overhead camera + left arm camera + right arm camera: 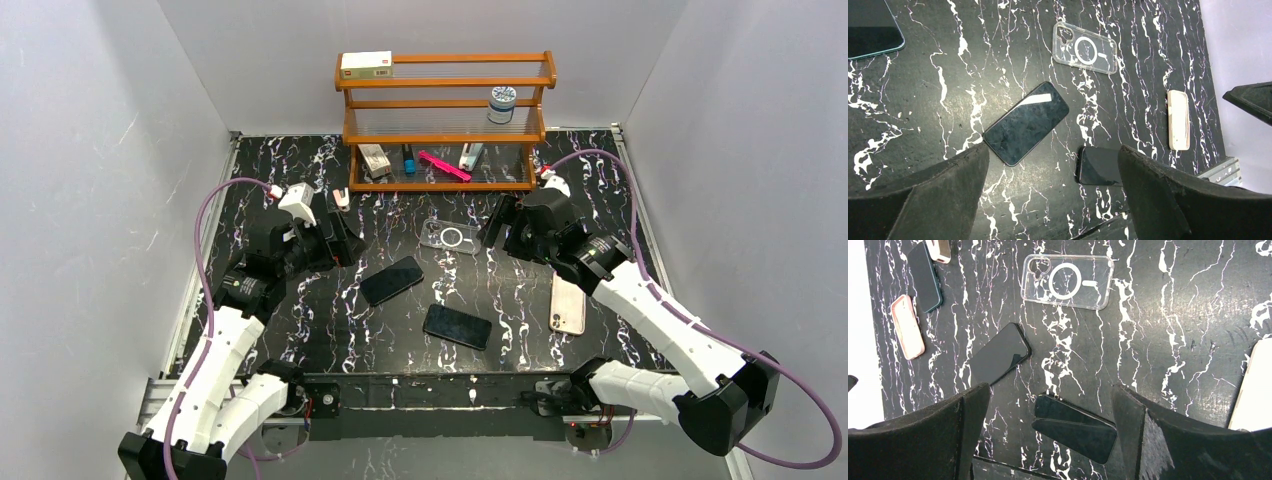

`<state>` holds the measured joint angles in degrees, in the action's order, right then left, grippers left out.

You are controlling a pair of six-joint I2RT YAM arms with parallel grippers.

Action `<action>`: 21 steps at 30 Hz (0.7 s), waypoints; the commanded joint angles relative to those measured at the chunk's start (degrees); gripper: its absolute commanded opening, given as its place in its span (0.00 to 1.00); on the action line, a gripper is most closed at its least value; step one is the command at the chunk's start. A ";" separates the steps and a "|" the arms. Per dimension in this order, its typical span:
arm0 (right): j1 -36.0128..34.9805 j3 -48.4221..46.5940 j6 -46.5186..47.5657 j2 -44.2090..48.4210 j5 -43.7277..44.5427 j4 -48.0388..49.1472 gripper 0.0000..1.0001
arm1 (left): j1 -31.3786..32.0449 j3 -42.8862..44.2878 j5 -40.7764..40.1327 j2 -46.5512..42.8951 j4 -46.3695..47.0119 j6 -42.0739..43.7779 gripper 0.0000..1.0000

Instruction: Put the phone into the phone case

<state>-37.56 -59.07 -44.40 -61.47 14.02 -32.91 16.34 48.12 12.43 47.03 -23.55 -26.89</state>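
Frame edges crop the teal-edged phone (870,25) in the left wrist view, the pale phone (1255,390) in the right.

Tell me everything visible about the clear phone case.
The clear phone case is a transparent, plastic-looking shell with rounded corners, a white ring and short bar on its back, and a camera cutout at one end. It lies flat and empty on the black marbled table, just in front of the wooden shelf. Nothing touches it.
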 commanded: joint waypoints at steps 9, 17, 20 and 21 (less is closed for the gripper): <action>-0.04 0.86 -1.48 -0.19 2.44 1.09 0.99 | -0.05 -0.03 -1.32 -1.06 0.35 0.73 0.98; 0.19 1.84 -4.06 -4.62 10.02 -4.06 0.99 | -0.05 -1.61 -1.94 0.75 0.63 2.08 0.98; 1.83 1.79 -5.09 -8.64 13.33 -8.56 0.99 | 0.00 -2.33 -2.46 1.12 0.64 1.94 0.98; 2.96 1.93 -5.43 -9.79 13.60 -9.57 0.99 | -0.11 -2.59 -2.27 1.21 0.65 2.06 0.98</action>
<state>-37.17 -58.22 -47.70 -67.33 21.85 -36.21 16.34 46.72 10.90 47.99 -22.83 -25.93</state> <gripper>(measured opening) 0.984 0.981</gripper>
